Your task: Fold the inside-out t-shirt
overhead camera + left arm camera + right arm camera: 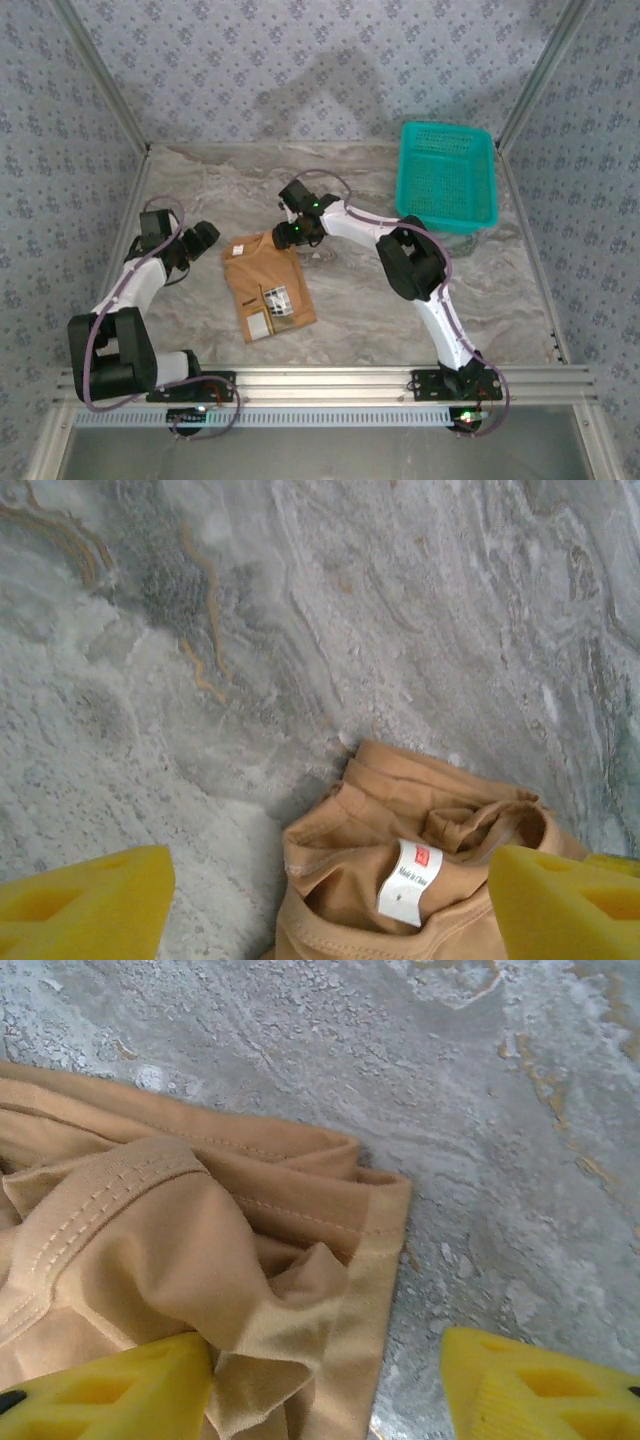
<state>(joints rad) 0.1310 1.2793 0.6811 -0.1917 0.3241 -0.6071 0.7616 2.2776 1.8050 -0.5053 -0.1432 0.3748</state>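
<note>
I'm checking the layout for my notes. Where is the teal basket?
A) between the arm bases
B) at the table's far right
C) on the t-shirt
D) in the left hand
B: the basket stands at the far right of the table, apart from the t-shirt.

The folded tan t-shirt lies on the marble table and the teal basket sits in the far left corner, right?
No, the teal basket sits in the far right corner, as the top view shows. The folded tan t-shirt does lie on the marble table.
</note>
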